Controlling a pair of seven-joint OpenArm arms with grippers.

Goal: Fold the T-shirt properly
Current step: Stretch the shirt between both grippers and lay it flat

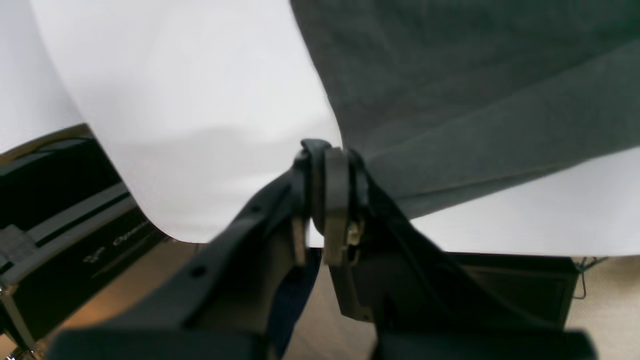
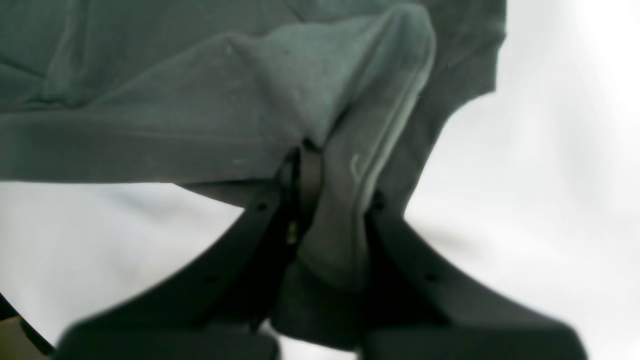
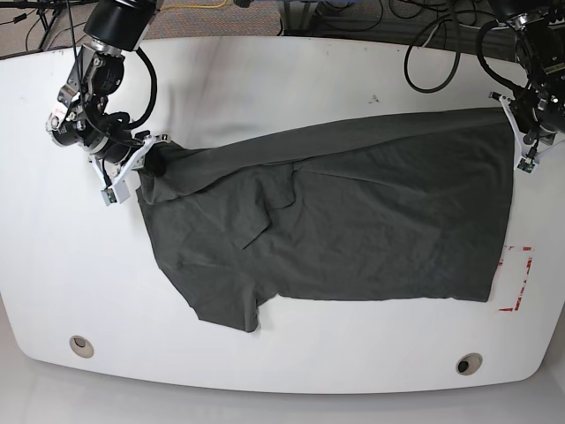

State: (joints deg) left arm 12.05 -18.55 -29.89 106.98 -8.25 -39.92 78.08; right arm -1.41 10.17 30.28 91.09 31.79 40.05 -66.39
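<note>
Nearest the base camera, the front rim of the white table (image 3: 265, 375) carries two round grommets (image 3: 81, 345), one toward each corner. A red-outlined marking (image 3: 516, 278) sits on the surface just beside the lower corner of the garment on the left arm's side.

The T-shirt (image 3: 353, 221) lies spread across the middle of the table, dark grey, with a sleeve projecting toward the front edge and diagonal wrinkles running through the half nearer the right arm.

Right gripper (image 2: 320, 150): jaws closed on a bunched fold of T-shirt fabric; in the right wrist view the cloth is drawn up between the fingers and hangs down past them. In the base view this gripper (image 3: 150, 159) holds the corner of the garment.

Left gripper (image 1: 327, 150): jaws closed, pinching the T-shirt's edge (image 1: 450, 100) at its corner. In the base view it (image 3: 521, 132) sits at the far corner of the garment.

Cables (image 3: 433, 53) lie along the far edge of the table
</note>
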